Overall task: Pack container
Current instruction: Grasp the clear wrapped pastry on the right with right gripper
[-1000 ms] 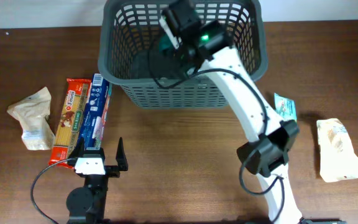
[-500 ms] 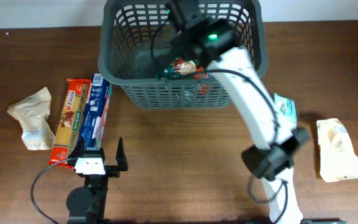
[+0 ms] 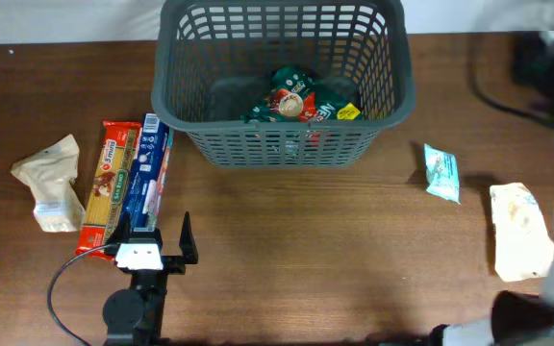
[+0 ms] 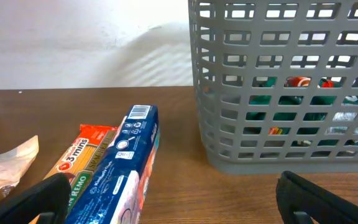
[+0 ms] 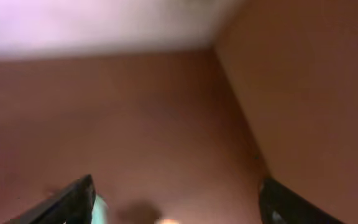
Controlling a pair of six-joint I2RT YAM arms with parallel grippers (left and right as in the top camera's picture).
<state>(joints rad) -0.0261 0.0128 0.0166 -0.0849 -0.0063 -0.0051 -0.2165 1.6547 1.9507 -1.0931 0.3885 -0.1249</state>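
Observation:
The container, a large dark grey lattice basket, stands at the back middle of the table and also shows in the left wrist view. A green snack packet lies inside it, seen through the slots as well. My left gripper rests open near the front left, with nothing between its fingers. My right arm is a blur at the right edge. In the blurred right wrist view my right gripper is open and empty over brown table.
A blue box, a red pasta pack and a beige pouch lie left of the container. A small teal packet and another beige pouch lie at the right.
My right gripper opened and let go of the green packet, which now lies in the container. The right arm swung out of the container to the right edge. The left arm has not moved.

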